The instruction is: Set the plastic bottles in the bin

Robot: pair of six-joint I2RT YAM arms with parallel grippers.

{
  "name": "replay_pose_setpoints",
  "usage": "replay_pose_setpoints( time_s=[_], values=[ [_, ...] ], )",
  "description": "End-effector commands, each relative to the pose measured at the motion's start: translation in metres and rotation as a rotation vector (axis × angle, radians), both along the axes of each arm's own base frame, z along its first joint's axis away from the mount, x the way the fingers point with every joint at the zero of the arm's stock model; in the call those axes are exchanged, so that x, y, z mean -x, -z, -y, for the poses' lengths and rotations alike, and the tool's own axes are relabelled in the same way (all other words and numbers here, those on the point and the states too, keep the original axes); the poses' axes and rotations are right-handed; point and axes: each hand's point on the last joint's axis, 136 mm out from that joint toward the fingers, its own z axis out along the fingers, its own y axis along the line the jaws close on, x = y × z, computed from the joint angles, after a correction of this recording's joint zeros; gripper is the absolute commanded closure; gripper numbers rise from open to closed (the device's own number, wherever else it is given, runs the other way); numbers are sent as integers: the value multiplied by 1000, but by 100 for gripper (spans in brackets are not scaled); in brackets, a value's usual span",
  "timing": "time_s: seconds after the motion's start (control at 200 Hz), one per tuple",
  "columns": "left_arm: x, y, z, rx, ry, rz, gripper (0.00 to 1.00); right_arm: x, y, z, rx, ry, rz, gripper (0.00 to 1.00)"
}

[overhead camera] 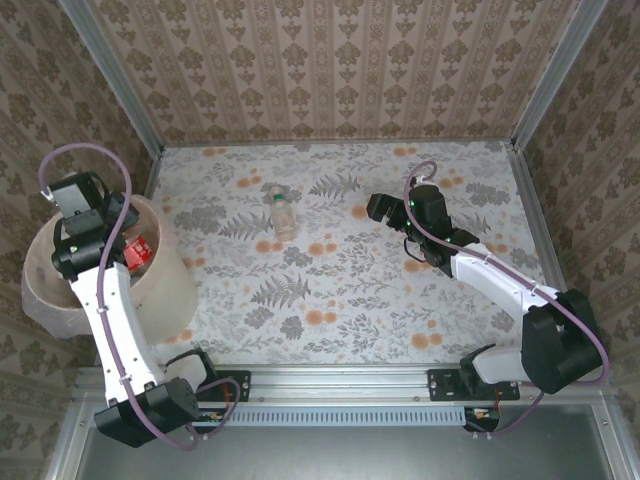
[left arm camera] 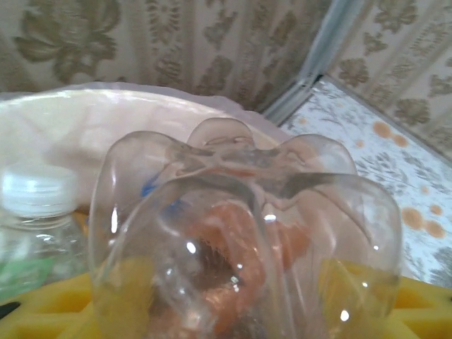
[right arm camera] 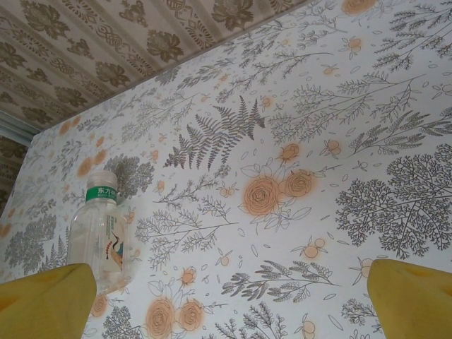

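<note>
My left gripper (overhead camera: pixel 80 200) hangs over the pale bin (overhead camera: pixel 165 280) at the left edge. A clear plastic bottle (left arm camera: pixel 240 212) with an orange label sits base-first between its yellow fingers (left arm camera: pixel 427 304); whether they press on it is unclear. Beside it lies a white-capped, green-labelled bottle (left arm camera: pixel 35 212), with the bin's inner wall (left arm camera: pixel 70 134) behind. A red-labelled bottle (overhead camera: pixel 137 250) rests inside the bin. Another clear bottle (overhead camera: pixel 283 213) with a green neck band (right arm camera: pixel 102 236) lies on the floral table. My right gripper (overhead camera: pixel 385 208) (right arm camera: pixel 233 304) hovers open to its right, holding nothing.
A floral cloth (overhead camera: pixel 340 290) covers the table, which is walled by patterned panels and metal corner posts (overhead camera: pixel 545 80). The bin overhangs the table's left side. A metal rail (overhead camera: pixel 330 375) runs along the near edge between the arm bases.
</note>
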Motion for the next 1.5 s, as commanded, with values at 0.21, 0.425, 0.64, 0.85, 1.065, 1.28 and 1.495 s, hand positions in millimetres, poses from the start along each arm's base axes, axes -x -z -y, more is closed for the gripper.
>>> replay_pose_setpoints(
  time_s=[0.21,0.425,0.64,0.85,1.065,1.28,1.495],
  values=[
    [8,18,43,-35,316,-104,52,-8,-12,-6,-52,3,-1,0],
    [16,49,43,-25,334,-223,56,-8,-8,-8,-63,1,-14,0],
    [24,82,43,16,301,-295,55,-8,-9,-7,-54,0,-8,0],
    [19,52,42,-5,284,-213,30,-11,-13,-9,-52,-6,-3,0],
    [8,-9,43,-45,272,-34,25,-11,-13,-9,-60,-3,-3,0],
    [-14,7,17,-43,166,-64,28,-10,-12,-8,-52,-5,-3,0],
    [-9,26,20,8,152,-101,55,-10,-11,-7,-49,-1,-5,0]
  ],
)
